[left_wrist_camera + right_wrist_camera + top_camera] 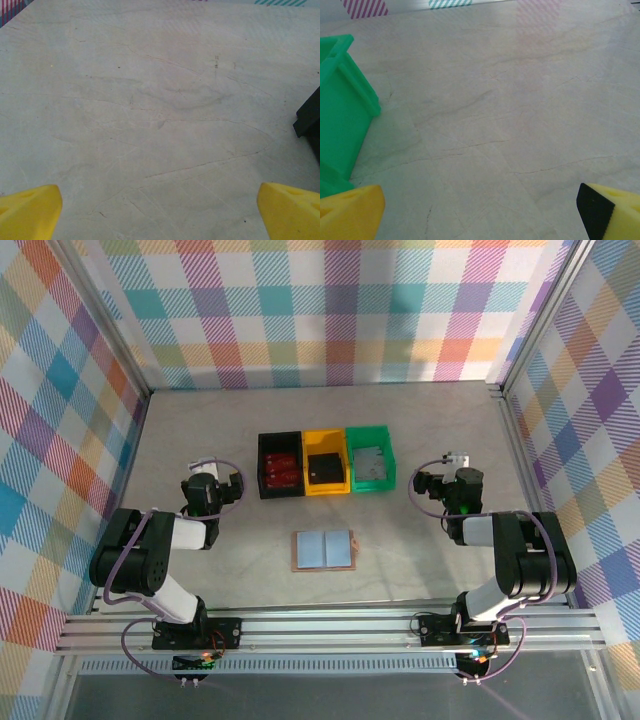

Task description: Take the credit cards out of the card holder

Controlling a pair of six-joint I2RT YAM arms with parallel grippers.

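Card holder [323, 550] lies open flat on tabletop, long axis left-right; cards too small to tell. Yellow bin [327, 476] behind card holder. Left end effector [160, 215] and right end effector [480, 212] flank card holder, slightly behind it. Fingers apart, empty, pointing away. Neither clearly nearer.

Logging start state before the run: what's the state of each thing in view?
card holder: spread open, lying flat, untouched.
left claw: open, empty.
right claw: open, empty.
black bin: holds red items.
yellow bin: holds a dark item.
green bin: holds a grey item.
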